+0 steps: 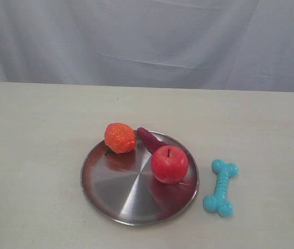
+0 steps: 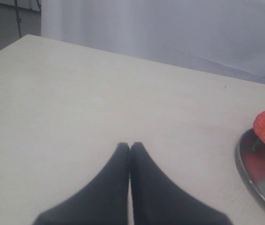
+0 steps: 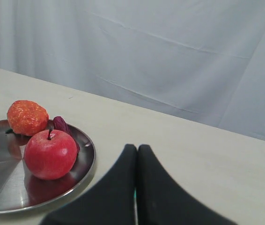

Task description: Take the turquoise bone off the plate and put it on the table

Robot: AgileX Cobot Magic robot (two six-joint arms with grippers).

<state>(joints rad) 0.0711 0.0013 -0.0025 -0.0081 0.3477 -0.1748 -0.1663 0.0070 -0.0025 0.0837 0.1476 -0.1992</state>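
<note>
The turquoise bone (image 1: 221, 188) is lying on the table (image 1: 43, 155) just right of the plate (image 1: 116, 192), not touching it. Both arms' jaws are sitting clenched, empty. Judging so, only keeping clear is remaining.

turquoise bone (image 1: 221, 188) on open table (image 1: 32, 155), plate (image 1: 116, 194) rim just beside, apple (image 1: 169, 164) near

You have the plate (image 1: 113, 205) on the table (image 1: 32, 129), front middle. On it: round fruit (image 1: 120, 138) back left, apple (image 1: 169, 164) right, long vegetable (image 1: 148, 138) behind the apple. The bone (image 1: 221, 188) lies on the table just right of the plate, running front to back.
</note>
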